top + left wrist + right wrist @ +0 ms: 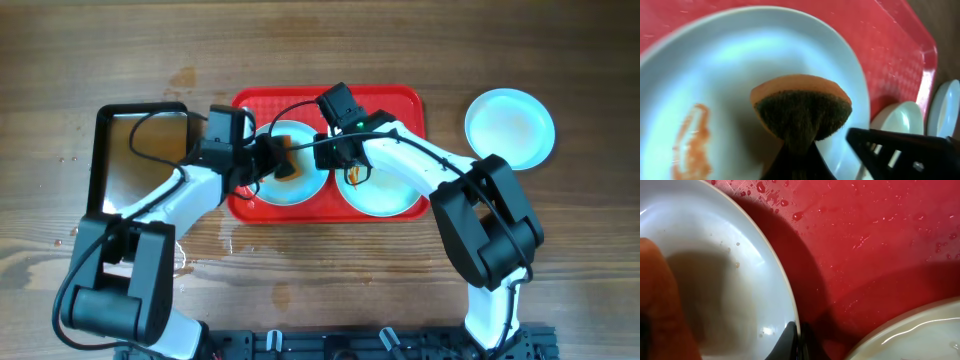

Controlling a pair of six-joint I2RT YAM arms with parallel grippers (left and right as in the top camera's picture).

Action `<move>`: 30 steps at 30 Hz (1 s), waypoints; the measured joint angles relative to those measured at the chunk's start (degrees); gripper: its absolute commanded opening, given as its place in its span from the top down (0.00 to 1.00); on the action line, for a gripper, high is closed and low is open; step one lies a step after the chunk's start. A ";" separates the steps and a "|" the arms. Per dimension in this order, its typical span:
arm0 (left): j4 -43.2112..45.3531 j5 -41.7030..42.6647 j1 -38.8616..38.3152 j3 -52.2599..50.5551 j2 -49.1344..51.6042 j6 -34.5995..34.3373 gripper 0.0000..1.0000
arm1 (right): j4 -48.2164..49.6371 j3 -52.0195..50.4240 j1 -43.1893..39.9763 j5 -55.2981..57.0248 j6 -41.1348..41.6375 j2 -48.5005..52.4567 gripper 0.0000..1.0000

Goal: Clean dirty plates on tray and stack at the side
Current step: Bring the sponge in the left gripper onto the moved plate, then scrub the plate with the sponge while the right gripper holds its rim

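The red tray (400,100) holds two pale plates. My left gripper (272,160) is shut on an orange sponge with a dark scrub face (800,107) and holds it on the left plate (300,190). That plate (765,50) carries an orange-red smear (690,145). My right gripper (335,152) is shut on the left plate's right rim (797,340). The plate's inside (715,240) shows water drops. The right plate (385,200) lies beside it with an orange mark near its left edge, and it also shows in the right wrist view (910,335). A third plate (510,127) lies on the table right of the tray.
A black metal pan (140,150) stands left of the tray, under the left arm. Water drops lie on the tray (760,187), and a small wet patch (225,240) is on the wooden table in front of it.
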 measured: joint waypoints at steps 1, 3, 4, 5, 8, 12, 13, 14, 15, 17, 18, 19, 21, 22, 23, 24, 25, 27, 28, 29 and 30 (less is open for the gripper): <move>0.20 -0.07 -0.66 0.00 0.00 -0.11 0.96 | 0.00 0.00 0.00 0.00 0.00 0.00 0.96; 0.22 -0.76 -1.75 0.00 0.00 -0.76 0.96 | 0.00 0.00 0.00 0.00 0.00 0.00 0.96; 0.31 -1.31 -2.25 0.00 0.00 -1.16 0.96 | 0.00 0.00 0.00 0.00 0.00 0.00 0.96; 1.05 -1.99 -2.69 0.00 0.07 -1.62 0.96 | 0.00 0.00 0.00 0.00 0.00 0.00 0.95; 2.51 -2.60 -2.71 0.02 0.87 -2.64 0.96 | 0.00 0.00 0.00 0.00 0.04 0.00 0.96; 3.19 -2.91 -2.93 0.07 4.13 -3.56 0.96 | -0.02 0.00 0.00 0.02 0.22 0.00 0.96; 2.95 -3.30 -2.93 0.28 4.39 -3.74 0.96 | -0.02 0.00 0.00 0.02 0.22 0.00 0.96; 2.14 -4.00 -2.95 0.55 4.46 -3.85 0.96 | -0.02 0.00 0.00 0.02 0.22 0.00 0.96; 0.92 -5.35 -2.99 0.90 4.48 -3.93 0.96 | -0.02 0.00 0.00 0.02 0.22 0.00 0.96; -0.76 -7.72 -3.43 1.44 4.46 -3.89 0.96 | -0.04 0.00 0.00 0.04 0.24 0.00 0.96; -1.97 -9.20 -3.65 1.86 4.37 -3.69 0.96 | -0.04 0.00 0.00 0.04 0.24 0.00 0.96; -2.99 -10.62 -3.74 2.14 4.15 -3.48 0.96 | -0.04 0.00 0.00 0.04 0.26 0.00 0.96; -5.16 -13.60 -3.85 2.40 3.45 -2.71 0.96 | -0.04 0.00 0.00 0.11 0.42 0.00 0.96; -6.14 -15.17 -3.91 2.47 3.08 -2.47 0.96 | -0.04 0.00 0.00 0.15 0.44 0.00 0.96; -8.07 -18.10 -3.96 2.56 2.27 -1.95 0.96 | -0.07 0.00 0.00 0.17 0.42 0.00 0.96; -9.29 -20.37 -3.96 2.54 1.62 -1.29 0.96 | -0.09 0.00 0.00 0.20 0.44 0.00 0.95; -10.60 -23.12 -3.96 2.54 1.03 -0.42 0.96 | -0.11 0.00 0.02 0.17 0.42 0.00 0.96; -13.42 -29.79 -3.89 2.12 -0.44 1.97 0.96 | -0.15 0.00 0.20 0.17 0.44 0.00 0.96; -14.14 -32.06 -3.89 1.79 -1.09 2.93 0.96 | -0.13 0.00 0.31 0.17 0.44 0.00 0.96; -14.53 -33.33 -3.89 1.53 -1.75 3.89 0.96 | -0.11 0.00 0.42 0.02 0.46 0.00 0.96; -14.75 -34.86 -3.96 1.33 -2.71 4.94 0.96 | -0.11 0.00 0.66 -0.02 0.46 0.00 0.96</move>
